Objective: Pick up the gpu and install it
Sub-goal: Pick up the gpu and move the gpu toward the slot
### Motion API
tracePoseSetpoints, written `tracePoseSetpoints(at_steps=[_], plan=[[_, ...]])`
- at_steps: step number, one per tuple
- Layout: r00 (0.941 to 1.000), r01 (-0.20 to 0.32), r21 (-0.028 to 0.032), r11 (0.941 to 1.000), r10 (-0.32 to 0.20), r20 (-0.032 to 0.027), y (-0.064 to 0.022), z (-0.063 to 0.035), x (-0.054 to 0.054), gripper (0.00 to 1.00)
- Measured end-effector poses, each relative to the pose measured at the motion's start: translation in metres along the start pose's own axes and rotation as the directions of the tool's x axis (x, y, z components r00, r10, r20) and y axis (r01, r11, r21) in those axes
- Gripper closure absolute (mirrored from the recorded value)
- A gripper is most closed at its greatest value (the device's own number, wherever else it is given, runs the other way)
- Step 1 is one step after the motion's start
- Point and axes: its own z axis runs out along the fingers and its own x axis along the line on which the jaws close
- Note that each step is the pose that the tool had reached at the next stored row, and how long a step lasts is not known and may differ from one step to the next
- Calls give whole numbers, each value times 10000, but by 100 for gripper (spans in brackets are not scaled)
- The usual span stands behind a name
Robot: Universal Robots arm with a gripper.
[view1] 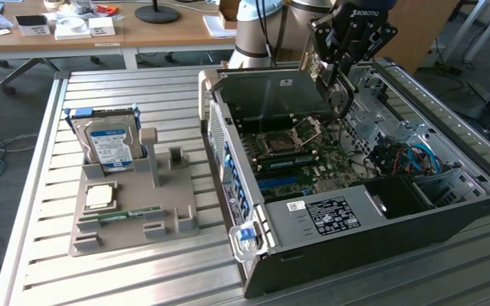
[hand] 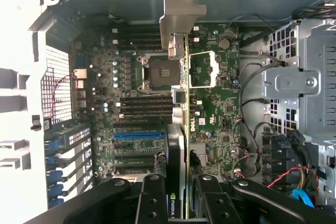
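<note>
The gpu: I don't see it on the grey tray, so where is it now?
The gpu hangs edge-on in the jaws over the open computer case, at the exterior view's upper right, above the motherboard.

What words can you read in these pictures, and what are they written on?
"ROBOTIQ": on the claw, seen in the exterior view.
"NVIDIA": on the gpu that the claw grips; the letters after it are cut off.
"DELL": sideways on the motherboard.
Too small to read: the blue-white label on the hard drive and the white sticker on the computer case.
</note>
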Motion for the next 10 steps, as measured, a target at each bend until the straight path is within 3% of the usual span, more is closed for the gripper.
tracePoseSetpoints(at_steps=[10], plan=[[10000, 0, 0, 10000, 0, 0, 2, 0, -25, 73]])
